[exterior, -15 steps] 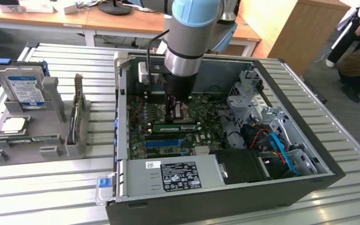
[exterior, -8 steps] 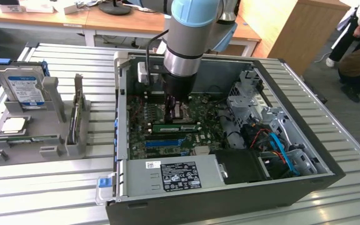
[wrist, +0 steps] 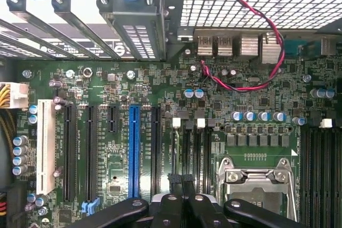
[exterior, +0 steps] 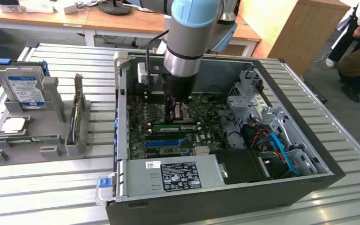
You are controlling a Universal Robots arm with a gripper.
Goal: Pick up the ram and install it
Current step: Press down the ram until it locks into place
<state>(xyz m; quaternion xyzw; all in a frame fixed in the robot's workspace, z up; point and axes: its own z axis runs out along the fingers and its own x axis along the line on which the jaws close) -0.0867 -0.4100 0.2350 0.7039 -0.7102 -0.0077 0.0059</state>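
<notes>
The ram point(exterior: 175, 126), a slim green stick, stands on edge in the motherboard between the CPU socket point(exterior: 183, 112) and the long blue slot point(exterior: 165, 140). My gripper point(exterior: 178, 117) hangs inside the open computer case, just above the ram and the socket. I cannot tell whether it touches the ram. In the wrist view the gripper point(wrist: 181, 181) is shut, its dark fingertips point(wrist: 173, 179) pressed together with nothing between them. They sit over the narrow slots beside the CPU socket point(wrist: 256, 182), with the blue slot point(wrist: 133, 150) off to one side.
The case walls point(exterior: 121, 117) box in the arm, with the power supply point(exterior: 174, 176) at the front and the drive cage with cables point(exterior: 261, 131) toward the exterior view's right. A grey parts fixture point(exterior: 36, 136) holding a hard drive point(exterior: 20, 89) and a card stands outside the case. A person point(exterior: 358, 42) sits at the far right.
</notes>
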